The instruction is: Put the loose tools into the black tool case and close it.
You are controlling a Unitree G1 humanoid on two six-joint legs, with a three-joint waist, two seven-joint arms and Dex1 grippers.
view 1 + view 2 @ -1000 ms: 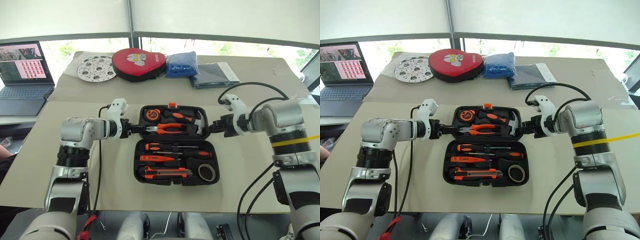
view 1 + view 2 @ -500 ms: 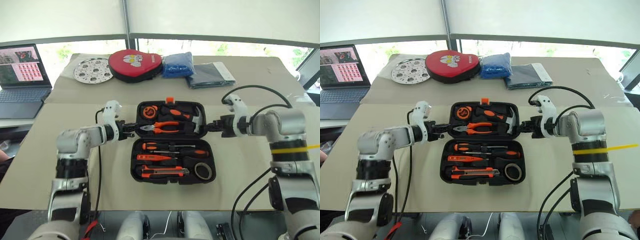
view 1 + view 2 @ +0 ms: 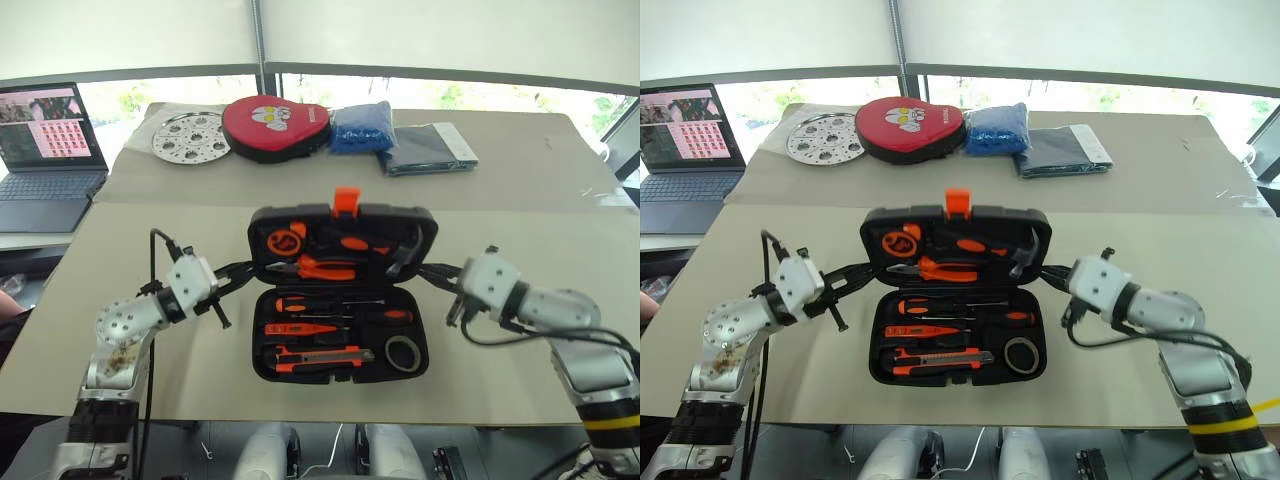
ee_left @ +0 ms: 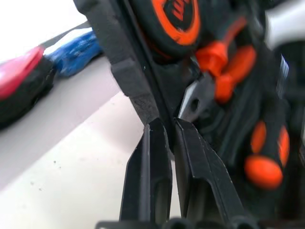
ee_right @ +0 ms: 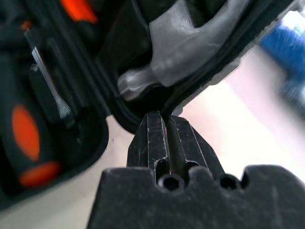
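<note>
The big tan surface (image 3: 520,180) is carrying the black tool case (image 3: 341,345) in the middle. Its lid (image 3: 343,240) is standing partly up, likely because both arms are lifting it to close the case. The loose tools (image 3: 335,330) are already lying in their slots in the near half. The left gripper (image 3: 243,272) is pinching the lid's left edge with closed fingers (image 4: 155,157). The right gripper (image 3: 437,276) is pinching the lid's right edge the same way.
</note>
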